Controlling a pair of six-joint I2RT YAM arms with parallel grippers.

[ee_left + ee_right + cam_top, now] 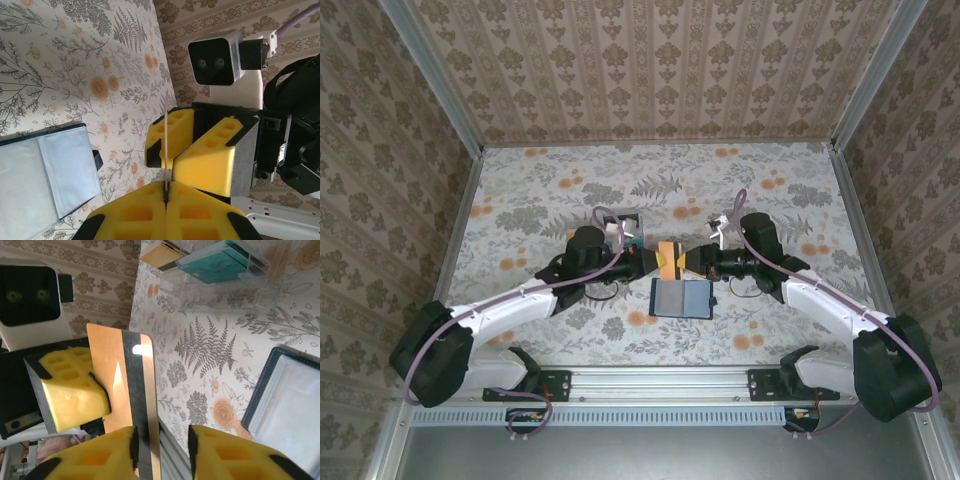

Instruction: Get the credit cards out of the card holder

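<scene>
An orange credit card (667,262) with a dark stripe hangs in mid-air between the two grippers. My left gripper (166,192) is shut on its edge; in the left wrist view the card (165,145) is seen edge-on, standing up from the closed pads. My right gripper (162,445) is open. The card (117,375) lies against its left pad, with a clear gap to the other pad. The dark navy card holder (681,298) lies open on the table just below the grippers, its greyish sleeves (295,400) facing up.
A clear plastic box (620,228) with teal and orange contents (220,265) stands behind the left gripper. The floral table runs to patterned walls on three sides. A metal rail (650,380) carries the arm bases at the near edge.
</scene>
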